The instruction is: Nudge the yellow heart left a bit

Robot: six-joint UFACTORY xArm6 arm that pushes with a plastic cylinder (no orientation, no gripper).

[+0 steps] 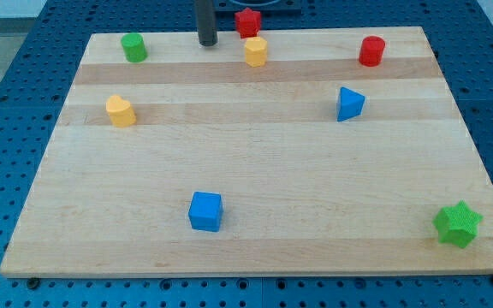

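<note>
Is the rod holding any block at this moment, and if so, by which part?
Nothing is held. My tip stands free at the view's top, apart from the yellow heart-shaped block and every other block.

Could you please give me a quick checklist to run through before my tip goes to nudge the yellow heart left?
1. Yellow heart in view, near the view's left: ok.
2. My tip in view, at the view's top: ok.
3. Tip on the heart's right side, ready to push: not ok; it stands far up and right of it.
4. Board left of the heart free of blocks: ok.
5. Yellow hexagon block and red block clear of the tip: ok, both apart to its right.
</note>
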